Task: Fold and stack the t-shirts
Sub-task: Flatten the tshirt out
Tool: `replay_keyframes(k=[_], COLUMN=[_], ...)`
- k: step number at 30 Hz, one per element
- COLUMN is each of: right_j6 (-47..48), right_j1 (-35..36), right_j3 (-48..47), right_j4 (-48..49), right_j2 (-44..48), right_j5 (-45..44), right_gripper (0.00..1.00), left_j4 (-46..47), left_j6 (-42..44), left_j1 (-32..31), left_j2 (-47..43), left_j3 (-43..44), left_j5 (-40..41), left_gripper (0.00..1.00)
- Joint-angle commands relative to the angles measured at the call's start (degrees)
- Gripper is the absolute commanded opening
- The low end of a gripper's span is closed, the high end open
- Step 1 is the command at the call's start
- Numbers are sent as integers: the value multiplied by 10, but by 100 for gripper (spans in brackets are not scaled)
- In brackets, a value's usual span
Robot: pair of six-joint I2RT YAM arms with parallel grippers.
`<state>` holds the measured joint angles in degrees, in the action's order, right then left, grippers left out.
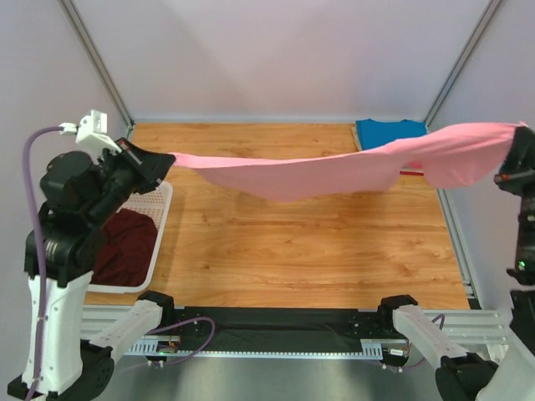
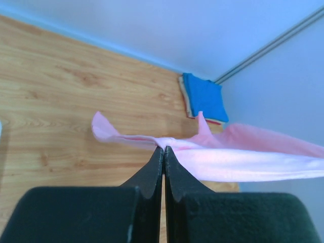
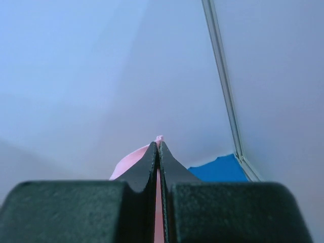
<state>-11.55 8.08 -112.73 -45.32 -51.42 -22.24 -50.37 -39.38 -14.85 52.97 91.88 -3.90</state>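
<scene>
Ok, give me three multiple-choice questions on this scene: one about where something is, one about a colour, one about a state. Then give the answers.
1. Where is the maroon t-shirt?
A: in the white basket at the left
B: at the far right corner
C: hanging in the air

2. What colour is the folded t-shirt at the far right corner?
A: green
B: white
C: blue

3. How is the pink t-shirt?
A: folded flat on the wood
B: stretched in the air between the left gripper and the right gripper
C: crumpled in the basket

Answers:
1 A, dark red cloth lies inside the lattice basket.
2 C, a blue fold lies by the back wall.
3 B, both shut grippers pinch its ends and it sags above the wood.
</scene>
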Motion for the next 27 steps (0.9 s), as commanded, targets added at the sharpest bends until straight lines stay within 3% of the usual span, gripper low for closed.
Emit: replay_keyframes(k=[1, 9, 15, 20, 24, 27], right_j6=[3, -18, 11, 22, 18, 16], right_j1=[-2, -1, -1, 0, 0, -1], right_j3=[-39, -140, -73, 66, 110, 91], right_j4=[-44, -95, -71, -27, 41, 49], right_j2=[20, 62, 76, 71, 65, 48], right_j5=[-5, 44, 83, 114, 173, 178], right_gripper=[0, 0, 0, 0, 0, 0], left_j4=[-22, -98, -118, -114, -99, -91], left_j6=[-19, -22, 6, 45, 71, 76], left_j1=[3, 3, 3, 3, 3, 3], left_j2=[-30, -45, -40, -33, -32, -26], left_j3=[45, 134, 140, 54, 43, 62], left_j5=[-36, -81, -65, 17, 56, 72], left_gripper=[0, 0, 0, 0, 0, 0])
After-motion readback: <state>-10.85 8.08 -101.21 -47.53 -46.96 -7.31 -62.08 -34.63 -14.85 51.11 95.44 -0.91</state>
